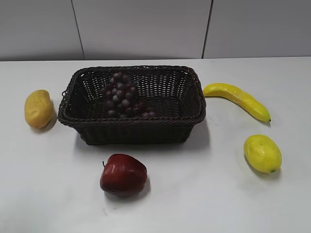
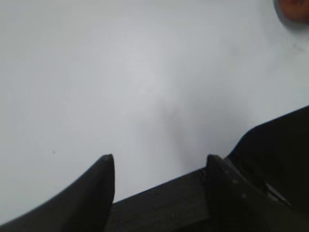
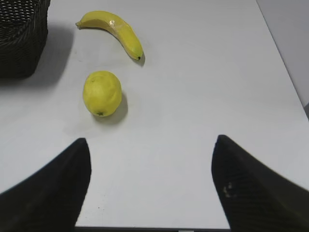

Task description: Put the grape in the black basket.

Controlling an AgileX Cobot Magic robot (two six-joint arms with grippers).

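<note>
- The bunch of small round dark purple-red grapes (image 1: 122, 95) lies inside the large dark brown-black woven wicker basket (image 1: 131, 130), on its floor in the left half, reaching from the back wall toward the middle of the front
- The basket stands on the white table (image 1: 204, 194), toward the back and centre of it in the exterior view
- Neither arm shows in the exterior view, so both grippers are well apart from the grapes
- The left gripper (image 2: 159, 162) has its dark fingers (image 2: 99, 188) spread, with bare table between them and nothing held; only a blurred reddish shape (image 2: 293, 9) sits at the top right corner of the left wrist view, too cut off to name
- The right gripper (image 3: 150, 147) also has its fingers (image 3: 58, 188) spread wide over bare table, holding nothing
- In the right wrist view a corner of the basket (image 3: 21, 38) shows at the top left, far ahead and to the left of that gripper; the grapes are hidden there
- A round yellow lemon-like fruit (image 3: 102, 93) lies ahead of the right gripper, and a curved yellow banana (image 3: 116, 31) beyond it, just beside the basket's right end
- A glossy red apple (image 1: 123, 174) sits in front of the basket, and a dull yellow potato-shaped piece (image 1: 39, 108) lies near its left end
</note>
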